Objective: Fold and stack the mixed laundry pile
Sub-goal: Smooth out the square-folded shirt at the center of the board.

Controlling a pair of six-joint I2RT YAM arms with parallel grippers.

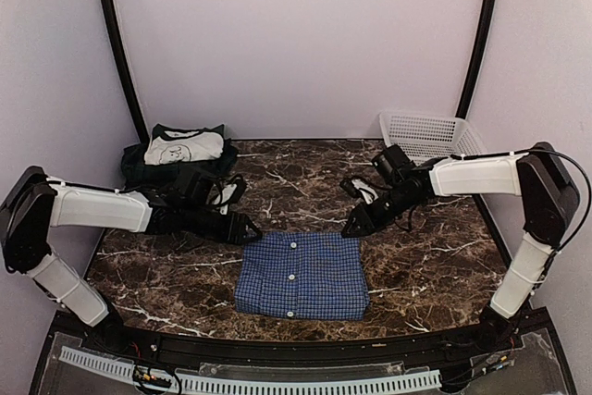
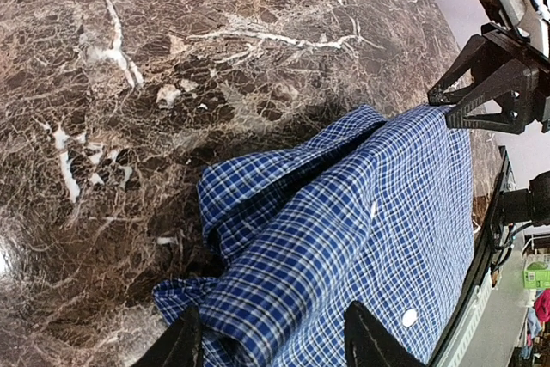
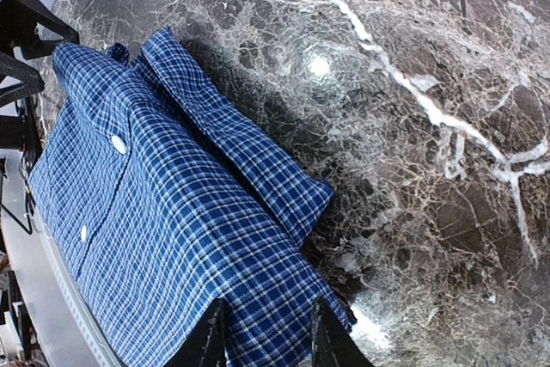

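Observation:
The blue-and-white check button shirt (image 1: 301,275) lies folded flat at the table's front middle, buttons up. My left gripper (image 1: 252,228) is at its far left corner, open, with its fingers straddling the folded edge (image 2: 271,341). My right gripper (image 1: 351,227) is at the far right corner, open, with its fingers on either side of the cloth edge (image 3: 262,337). A folded white/cream garment with dark green trim (image 1: 183,145) lies on a dark green one (image 1: 139,168) at the back left. In the left wrist view the shirt (image 2: 361,229) fills the lower right.
A white lattice basket (image 1: 427,134) stands at the back right corner. The table is dark brown marble (image 1: 296,182). Black frame posts rise at both back corners. The right gripper shows in the left wrist view (image 2: 481,92).

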